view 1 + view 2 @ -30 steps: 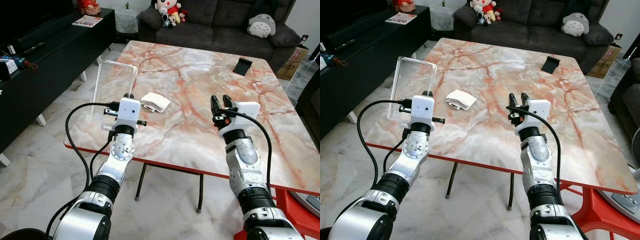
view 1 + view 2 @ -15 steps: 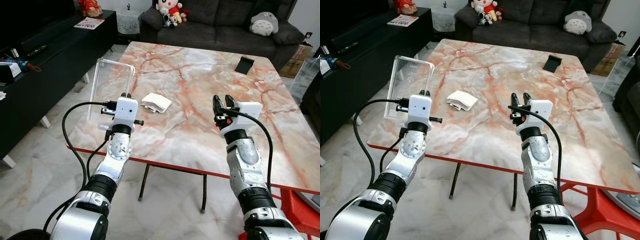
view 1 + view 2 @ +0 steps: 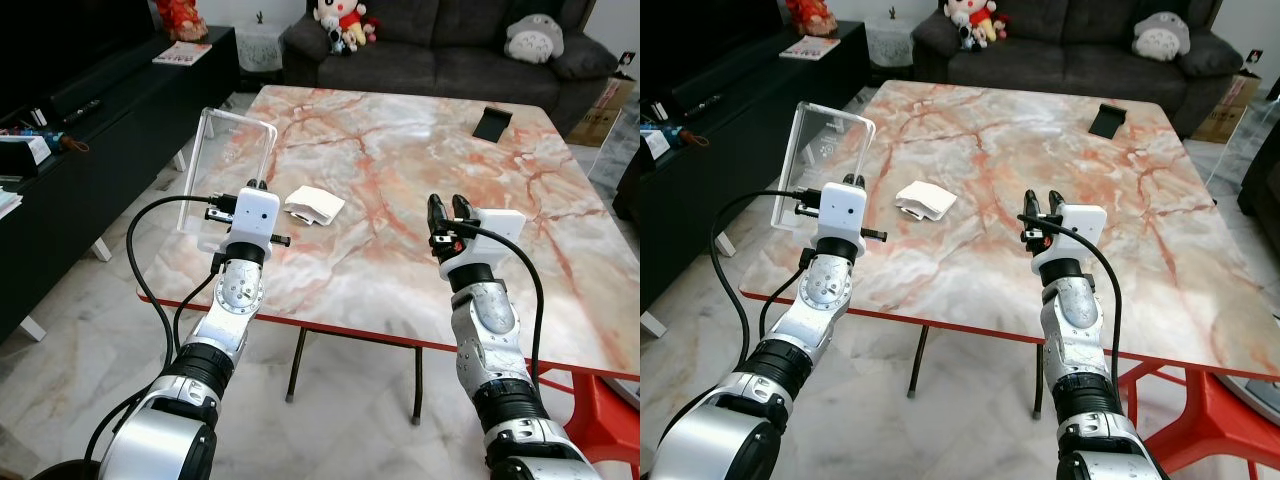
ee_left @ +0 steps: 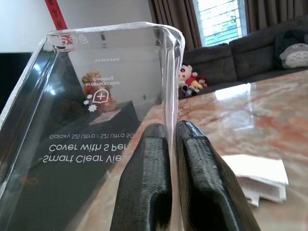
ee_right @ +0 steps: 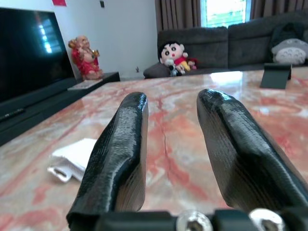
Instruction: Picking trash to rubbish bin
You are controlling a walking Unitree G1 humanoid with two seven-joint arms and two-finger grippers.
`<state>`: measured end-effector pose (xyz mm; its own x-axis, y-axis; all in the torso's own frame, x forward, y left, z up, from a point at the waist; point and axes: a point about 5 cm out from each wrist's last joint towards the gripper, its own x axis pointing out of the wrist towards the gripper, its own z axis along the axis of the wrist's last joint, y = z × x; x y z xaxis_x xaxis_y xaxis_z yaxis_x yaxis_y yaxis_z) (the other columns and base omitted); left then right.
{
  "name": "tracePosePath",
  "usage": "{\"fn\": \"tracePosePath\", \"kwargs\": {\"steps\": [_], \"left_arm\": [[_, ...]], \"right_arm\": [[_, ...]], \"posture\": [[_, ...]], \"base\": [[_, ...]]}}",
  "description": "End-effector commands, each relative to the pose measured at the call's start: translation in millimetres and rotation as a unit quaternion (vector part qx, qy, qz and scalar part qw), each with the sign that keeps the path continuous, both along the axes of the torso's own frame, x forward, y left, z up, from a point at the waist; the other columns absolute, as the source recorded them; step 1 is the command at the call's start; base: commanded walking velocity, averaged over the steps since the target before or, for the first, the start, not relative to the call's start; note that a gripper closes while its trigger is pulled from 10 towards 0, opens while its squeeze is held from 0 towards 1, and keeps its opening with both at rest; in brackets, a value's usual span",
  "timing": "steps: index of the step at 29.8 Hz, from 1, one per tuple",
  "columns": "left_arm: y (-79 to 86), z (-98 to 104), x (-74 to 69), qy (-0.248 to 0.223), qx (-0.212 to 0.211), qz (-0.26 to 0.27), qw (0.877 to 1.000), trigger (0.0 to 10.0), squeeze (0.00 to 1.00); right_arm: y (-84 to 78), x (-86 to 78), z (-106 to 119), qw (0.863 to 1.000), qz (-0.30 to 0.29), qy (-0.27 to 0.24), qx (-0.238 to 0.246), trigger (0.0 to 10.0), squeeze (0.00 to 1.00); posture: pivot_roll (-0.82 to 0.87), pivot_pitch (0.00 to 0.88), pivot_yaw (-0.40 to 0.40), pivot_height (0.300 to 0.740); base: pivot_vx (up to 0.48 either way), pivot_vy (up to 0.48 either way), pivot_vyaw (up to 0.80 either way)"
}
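The left gripper is pinching the edge of a clear plastic case, printed with reversed lettering, holding it upright over the table's left edge. A folded white paper is lying just beside it. The right gripper is hovering with its 2 fingers spread, grasping nothing.

Left gripper pinched closed, right gripper fingers parted

Clear case at table left edge; folded paper right of it; sofa behind.
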<state>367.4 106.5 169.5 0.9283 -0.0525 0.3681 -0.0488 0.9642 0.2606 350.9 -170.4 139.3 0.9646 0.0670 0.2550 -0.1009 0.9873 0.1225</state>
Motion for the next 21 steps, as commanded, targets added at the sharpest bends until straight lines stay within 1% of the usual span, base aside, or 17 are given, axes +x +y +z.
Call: {"fn": "tracePosePath", "kwargs": {"steps": [1,3,5,9,13,17,18,21], "left_arm": [[-3.2,2.7,1.4,-0.001,0.001,-0.006,1.000,10.0,0.00],[-3.5,2.3,1.4,0.001,0.000,-0.007,1.000,10.0,0.00],[-4.5,-0.4,1.1,0.007,0.001,-0.010,1.000,10.0,0.00],[-3.9,-0.4,1.0,0.007,0.000,-0.008,1.000,10.0,0.00],[-3.1,-3.9,0.5,0.014,-0.001,-0.007,1.000,10.0,0.00],[-3.5,-5.3,-0.1,0.016,-0.002,-0.007,1.000,10.0,0.00],[-4.1,-5.9,-0.3,0.017,-0.003,-0.007,1.000,10.0,0.00],[-4.4,-6.6,-0.5,0.018,-0.004,-0.008,1.000,10.0,0.00]], "right_arm": [[-0.7,0.2,0.2,1.000,-0.003,-0.002,0.007,10.0,0.00],[-0.8,0.2,0.1,1.000,-0.003,-0.002,0.007,10.0,0.00],[-1.8,0.1,-1.1,1.000,-0.003,0.001,0.006,10.0,0.00],[-3.1,-0.6,-2.4,1.000,-0.003,0.004,0.003,10.0,0.00],[-9.9,-3.0,-6.4,1.000,-0.010,0.011,-0.001,10.0,0.00],[-13.4,-4.1,-8.2,1.000,-0.015,0.015,-0.004,10.0,0.00],[-16.9,-4.9,-9.6,1.000,-0.019,0.018,-0.006,10.0,0.00],[-20.9,-6.0,-11.0,0.999,-0.024,0.020,-0.007,10.0,0.00]], "posture": [[-0.07,0.000,-0.011,0.740],[-0.07,0.000,-0.011,0.740],[-0.07,0.002,-0.016,0.740],[-0.06,0.006,-0.021,0.740],[-0.07,0.009,-0.023,0.740],[-0.07,0.013,-0.023,0.740],[-0.07,0.013,-0.025,0.740],[-0.07,0.016,-0.026,0.740]], "base": [[-0.240,0.000,0.00],[-0.240,0.000,0.00],[0.000,0.000,0.00],[-0.242,0.000,0.00],[-0.240,0.000,0.00],[0.000,0.000,0.00],[0.000,0.000,0.00],[-0.240,0.000,0.00]]}}
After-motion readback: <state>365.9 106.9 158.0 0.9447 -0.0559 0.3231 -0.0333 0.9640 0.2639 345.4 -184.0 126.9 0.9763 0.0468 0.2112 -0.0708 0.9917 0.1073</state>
